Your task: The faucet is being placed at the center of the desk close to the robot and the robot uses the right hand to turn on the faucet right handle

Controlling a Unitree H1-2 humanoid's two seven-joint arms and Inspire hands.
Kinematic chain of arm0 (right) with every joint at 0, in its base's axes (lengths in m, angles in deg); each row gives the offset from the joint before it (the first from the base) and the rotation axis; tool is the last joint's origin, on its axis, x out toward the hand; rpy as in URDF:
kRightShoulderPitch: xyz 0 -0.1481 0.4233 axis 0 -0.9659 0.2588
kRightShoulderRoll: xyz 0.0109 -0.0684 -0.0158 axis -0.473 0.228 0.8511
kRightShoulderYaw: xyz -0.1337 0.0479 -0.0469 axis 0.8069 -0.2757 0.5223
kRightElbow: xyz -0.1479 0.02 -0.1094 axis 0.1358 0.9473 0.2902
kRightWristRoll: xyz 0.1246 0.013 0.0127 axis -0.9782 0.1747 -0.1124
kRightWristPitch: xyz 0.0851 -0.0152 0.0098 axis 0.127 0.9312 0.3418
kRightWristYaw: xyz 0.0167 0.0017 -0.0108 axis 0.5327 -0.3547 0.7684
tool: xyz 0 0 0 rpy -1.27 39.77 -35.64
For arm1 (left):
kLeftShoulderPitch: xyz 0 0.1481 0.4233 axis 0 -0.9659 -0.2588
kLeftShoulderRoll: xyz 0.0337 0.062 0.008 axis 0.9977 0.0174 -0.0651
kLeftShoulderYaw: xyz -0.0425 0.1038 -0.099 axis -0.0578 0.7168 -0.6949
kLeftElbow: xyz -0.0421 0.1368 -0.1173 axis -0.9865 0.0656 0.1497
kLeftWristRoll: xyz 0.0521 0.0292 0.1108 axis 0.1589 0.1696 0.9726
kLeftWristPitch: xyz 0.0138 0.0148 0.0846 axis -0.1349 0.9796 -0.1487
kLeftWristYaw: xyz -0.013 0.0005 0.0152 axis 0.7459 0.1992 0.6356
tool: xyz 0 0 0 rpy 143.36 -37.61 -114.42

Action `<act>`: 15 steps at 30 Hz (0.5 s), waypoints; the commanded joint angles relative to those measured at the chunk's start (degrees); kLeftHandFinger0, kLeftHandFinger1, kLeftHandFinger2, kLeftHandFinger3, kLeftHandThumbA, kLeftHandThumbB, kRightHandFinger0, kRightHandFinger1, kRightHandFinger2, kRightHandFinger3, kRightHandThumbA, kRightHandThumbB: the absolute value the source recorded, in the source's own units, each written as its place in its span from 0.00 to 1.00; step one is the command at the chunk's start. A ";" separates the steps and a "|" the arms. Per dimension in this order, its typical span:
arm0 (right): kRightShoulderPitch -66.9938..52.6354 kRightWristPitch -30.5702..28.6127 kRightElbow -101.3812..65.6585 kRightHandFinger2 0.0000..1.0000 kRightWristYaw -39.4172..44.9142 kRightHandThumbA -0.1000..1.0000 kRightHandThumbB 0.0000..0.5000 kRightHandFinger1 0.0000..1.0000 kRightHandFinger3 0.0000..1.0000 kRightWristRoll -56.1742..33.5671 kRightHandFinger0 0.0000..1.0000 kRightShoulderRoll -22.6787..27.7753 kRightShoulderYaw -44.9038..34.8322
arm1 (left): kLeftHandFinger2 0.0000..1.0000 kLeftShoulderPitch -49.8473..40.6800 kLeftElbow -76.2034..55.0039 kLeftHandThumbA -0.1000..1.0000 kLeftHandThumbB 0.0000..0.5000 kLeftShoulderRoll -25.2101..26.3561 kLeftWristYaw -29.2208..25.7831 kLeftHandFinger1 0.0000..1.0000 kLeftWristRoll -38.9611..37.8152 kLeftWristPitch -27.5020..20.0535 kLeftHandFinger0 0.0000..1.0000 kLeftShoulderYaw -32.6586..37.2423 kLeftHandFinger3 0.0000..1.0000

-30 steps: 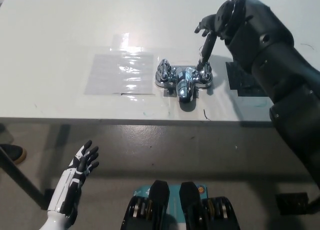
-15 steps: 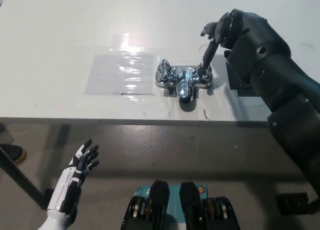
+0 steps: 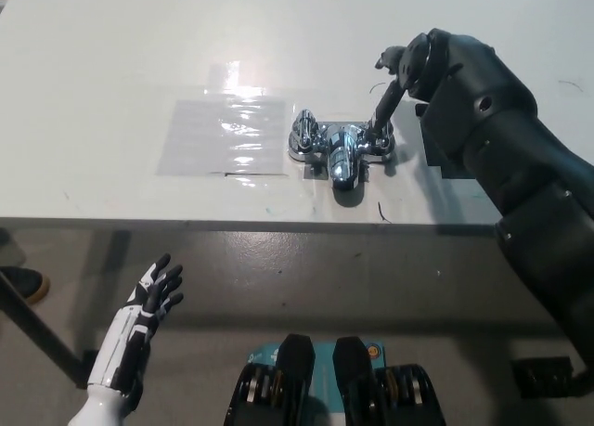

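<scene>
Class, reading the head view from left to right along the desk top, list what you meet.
Clear plastic sheet → faucet's left handle → spout → right handle, with the black right hand reaching down onto it → dark pad, partly hidden.

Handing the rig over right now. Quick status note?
Left hand: open, idle below the desk edge, lower left.
Right hand: reaching down onto the right handle; open or shut unclear.
Faucet: upright, near-centre of the desk.
Done: reach to the handle. Left: turn it on; can't tell if it has turned at all.
</scene>
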 commanded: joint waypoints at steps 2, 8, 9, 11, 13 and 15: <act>2.23 -0.34 -0.37 1.00 -3.53 1.00 0.59 1.00 1.00 1.95 1.00 -0.58 1.17 | 1.00 1.04 -2.01 0.95 0.36 0.69 0.12 1.00 0.76 -0.64 1.00 -0.15 1.00; 1.87 0.53 -0.23 1.00 -4.22 1.00 0.64 1.00 1.00 1.60 1.00 -1.05 0.98 | 1.00 1.35 -1.95 0.94 0.31 0.73 0.41 1.00 0.22 -1.08 1.00 -0.25 1.00; 1.87 0.82 -0.24 1.00 -4.07 1.00 0.66 1.00 1.00 1.66 1.00 -1.10 1.06 | 1.00 1.46 -1.87 0.94 0.32 0.74 0.40 1.00 0.30 -1.10 1.00 -0.22 1.00; 1.69 1.55 -0.44 1.00 -4.32 0.93 0.70 1.00 1.00 1.35 1.00 -1.14 0.72 | 1.00 1.49 -1.89 0.94 0.33 0.53 0.29 1.00 0.17 -0.93 1.00 -0.25 1.00; 1.59 1.53 -0.50 1.00 -3.98 0.88 0.77 1.00 1.00 1.99 1.00 -1.08 1.43 | 1.00 1.43 -2.01 0.95 0.32 0.60 0.44 1.00 0.05 -0.85 1.00 -0.21 1.00; 1.68 1.50 -0.58 1.00 -3.57 0.87 0.79 1.00 1.00 3.28 1.00 -1.01 2.85 | 1.00 1.54 -2.26 0.95 0.32 0.77 0.41 1.00 0.22 -0.44 1.00 -0.25 1.00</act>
